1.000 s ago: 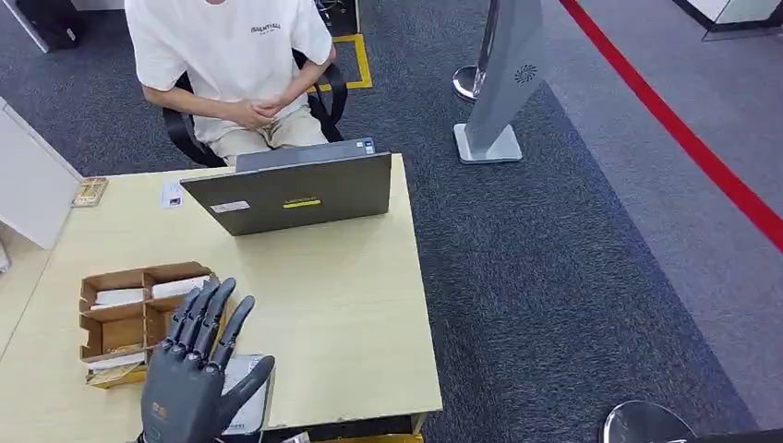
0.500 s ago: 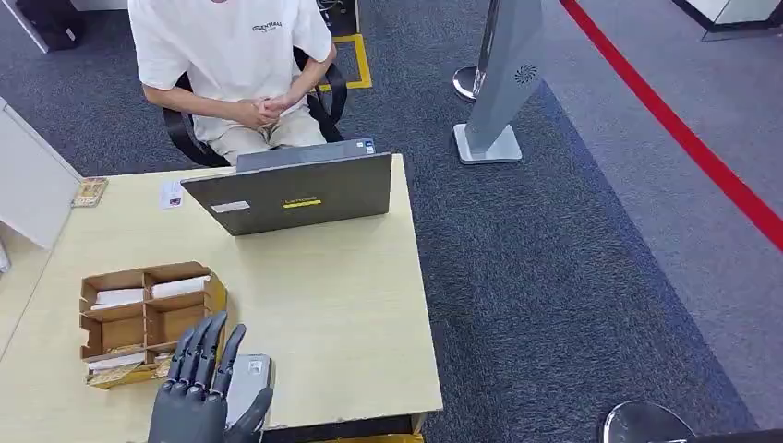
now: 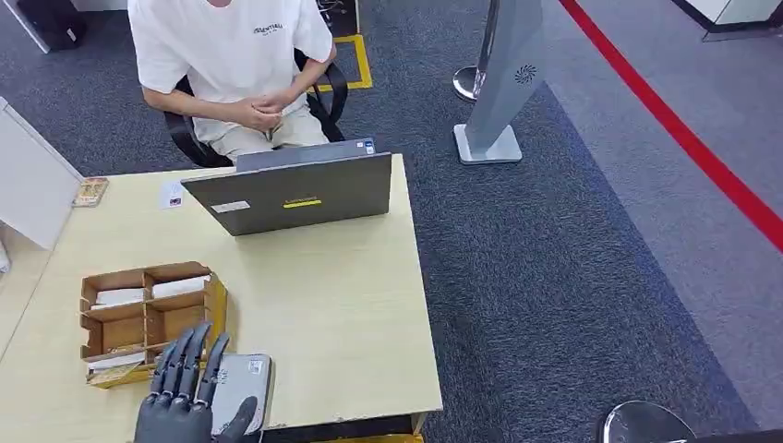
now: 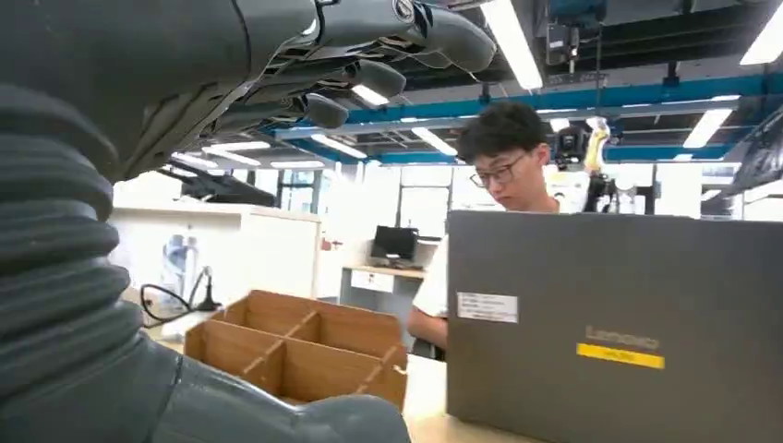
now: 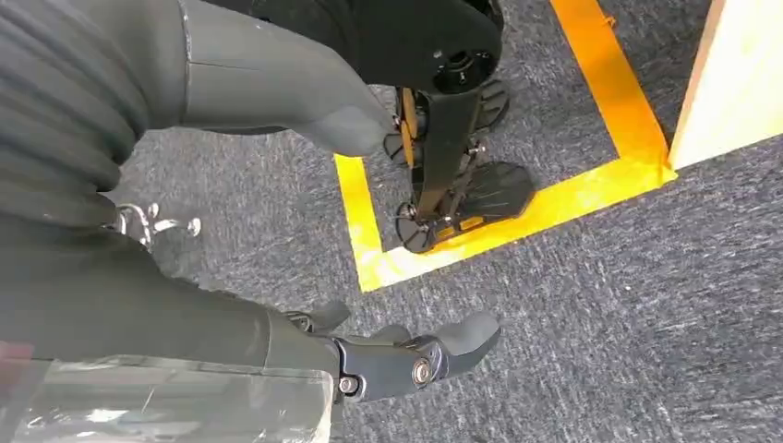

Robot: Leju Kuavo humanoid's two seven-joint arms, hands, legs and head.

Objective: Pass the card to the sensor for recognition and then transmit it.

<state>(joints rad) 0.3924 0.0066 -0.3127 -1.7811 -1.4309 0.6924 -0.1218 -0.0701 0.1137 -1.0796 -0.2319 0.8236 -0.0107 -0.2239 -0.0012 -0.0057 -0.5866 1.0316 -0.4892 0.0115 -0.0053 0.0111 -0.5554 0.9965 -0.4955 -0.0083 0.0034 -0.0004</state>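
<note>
My left hand [image 3: 181,399] hovers at the table's near edge with its fingers spread and nothing in it. Its fingertips lie between the wooden card box [image 3: 148,318] and the flat grey sensor [image 3: 246,380], partly over the sensor's left side. White cards [image 3: 179,287] lie in the box's far compartments and a yellowish card [image 3: 114,373] in its near one. In the left wrist view the left hand [image 4: 277,65] arches above the card box [image 4: 295,346]. My right hand [image 5: 185,314] hangs over the carpet, empty, with its fingers [image 5: 415,355] loosely apart.
An open grey laptop [image 3: 291,194] stands at the table's far side, its back toward me. A person in a white shirt [image 3: 231,55] sits behind it with hands clasped. A white partition [image 3: 32,185] stands at the left and a grey stand [image 3: 503,83] on the carpet at the right.
My left hand has drawn back toward me and sunk lower, from above the card box to the near edge beside the sensor. The person shifted slightly.
</note>
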